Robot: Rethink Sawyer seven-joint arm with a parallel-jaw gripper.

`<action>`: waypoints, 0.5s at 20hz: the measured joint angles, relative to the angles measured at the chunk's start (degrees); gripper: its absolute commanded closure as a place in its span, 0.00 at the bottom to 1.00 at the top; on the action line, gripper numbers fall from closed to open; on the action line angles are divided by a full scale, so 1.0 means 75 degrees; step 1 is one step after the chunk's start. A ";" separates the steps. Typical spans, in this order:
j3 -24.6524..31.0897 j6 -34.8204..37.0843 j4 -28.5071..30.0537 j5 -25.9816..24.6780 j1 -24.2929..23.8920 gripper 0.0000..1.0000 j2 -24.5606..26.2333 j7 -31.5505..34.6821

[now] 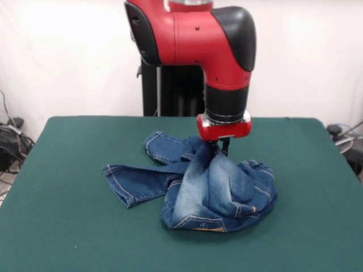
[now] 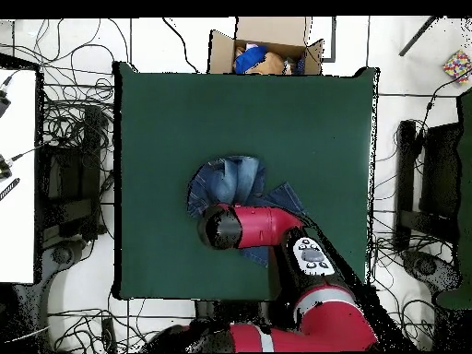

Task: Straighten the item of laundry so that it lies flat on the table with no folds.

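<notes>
From the front camera I see the gripper pinching a peak of the denim jeans, its fingers closed on the fabric at the top of the heap. The jeans sit bunched near the middle of the green table, with 2 legs trailing out toward 9 and 10 o'clock and the waistband end slumped at 4 o'clock. Bare felt surrounds the heap on every side, widest toward 6 o'clock. Overhead, the red arm covers part of the jeans; a cardboard box sits just past the table's 12 o'clock edge
</notes>
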 measured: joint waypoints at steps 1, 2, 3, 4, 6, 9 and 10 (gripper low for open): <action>0.0000 0.0000 -0.0001 -0.0002 0.0013 1.00 -0.0002 0.0000; 0.0000 0.0000 0.0000 -0.0002 0.0030 1.00 -0.0008 0.0000; -0.0001 0.0000 0.0000 -0.0002 0.0045 1.00 -0.0019 0.0000; -0.0001 0.0001 0.0001 -0.0002 0.0061 1.00 -0.0045 0.0000; 0.0000 0.0008 0.0004 -0.0002 0.0083 1.00 -0.0096 0.0000; 0.0000 0.0109 0.0023 -0.0002 0.0094 1.00 -0.0255 0.0000; 0.0000 0.0211 0.0042 -0.0002 0.0100 1.00 -0.0375 0.0000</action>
